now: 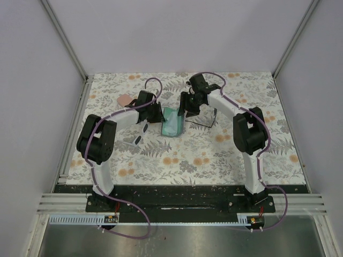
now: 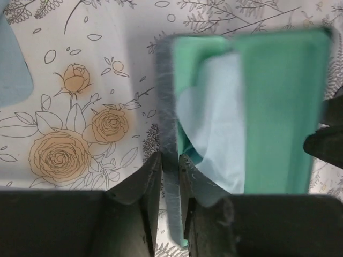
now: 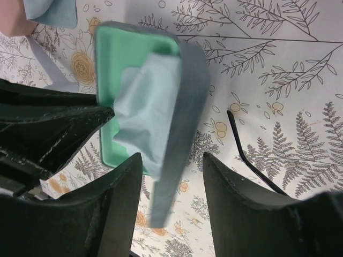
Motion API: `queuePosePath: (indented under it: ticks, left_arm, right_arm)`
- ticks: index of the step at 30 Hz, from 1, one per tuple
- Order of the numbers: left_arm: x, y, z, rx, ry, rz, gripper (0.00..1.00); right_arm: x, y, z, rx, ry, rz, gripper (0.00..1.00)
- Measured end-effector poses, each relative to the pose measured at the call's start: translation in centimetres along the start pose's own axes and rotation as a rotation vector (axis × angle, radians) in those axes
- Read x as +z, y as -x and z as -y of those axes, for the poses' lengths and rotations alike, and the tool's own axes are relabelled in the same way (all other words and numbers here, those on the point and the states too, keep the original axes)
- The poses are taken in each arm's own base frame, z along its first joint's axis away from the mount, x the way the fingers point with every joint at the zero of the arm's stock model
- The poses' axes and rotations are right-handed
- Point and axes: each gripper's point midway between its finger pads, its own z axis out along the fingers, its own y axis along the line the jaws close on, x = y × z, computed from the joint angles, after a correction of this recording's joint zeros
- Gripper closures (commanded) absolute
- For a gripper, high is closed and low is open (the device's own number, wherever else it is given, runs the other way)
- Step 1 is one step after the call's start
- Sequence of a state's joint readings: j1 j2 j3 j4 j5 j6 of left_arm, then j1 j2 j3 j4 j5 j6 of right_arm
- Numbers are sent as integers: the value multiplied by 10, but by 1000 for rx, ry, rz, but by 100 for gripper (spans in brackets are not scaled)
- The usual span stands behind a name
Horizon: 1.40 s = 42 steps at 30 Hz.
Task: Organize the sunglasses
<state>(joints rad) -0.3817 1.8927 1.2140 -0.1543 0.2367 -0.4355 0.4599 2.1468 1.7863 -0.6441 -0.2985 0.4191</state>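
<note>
Floral table (image 1: 214,155): left fingers (image 2: 142,184) clamp the open case's (image 1: 171,126) grey wall about midway along, and right fingers (image 3: 236,198) stand apart astride it. Just right lie the black-framed sunglasses (image 3: 239,150); the whitish pair (image 1: 138,140) sits left. Best to steady the case and flatten the cloth (image 2: 214,123) first.

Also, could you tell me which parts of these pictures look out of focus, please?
Top external view: even light, soft shadows, no glare. Left wrist view: the printed tablecloth is crisp, while the open case and its cloth look smeared at the edges. Right wrist view: the case's grey rim is soft close to the lens; the tablecloth is sharp.
</note>
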Motion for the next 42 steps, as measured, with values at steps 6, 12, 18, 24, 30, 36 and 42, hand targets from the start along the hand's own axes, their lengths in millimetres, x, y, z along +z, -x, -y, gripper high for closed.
queuePosePath:
  ticks: [6, 12, 18, 24, 30, 36, 42]
  left_arm:
    - [9, -12, -9, -9, 18, -44, 96]
    - [12, -23, -10, -13, -1, -67, 96]
    - [6, -42, -9, -32, -24, -57, 96]
    - [-9, -58, -14, -84, 3, -29, 93]
    - [-23, -68, -7, -97, 8, 12, 91]
    - [-24, -65, 15, -70, -33, 44, 87]
    - [-23, -69, 23, -53, -46, 37, 84]
  right_arm:
    - [4, -4, 0, 7, 17, -8, 40]
    - [2, -19, 4, 35, 17, -27, 32]
    - [-26, -30, 1, 48, 24, -6, 26]
    - [-64, -9, 9, 114, 22, 111, 30]
    - [-95, 5, 64, 229, -153, 251, 30]
    - [-103, -2, 84, 246, -245, 288, 30]
    - [-103, -11, 90, 250, -267, 280, 30]
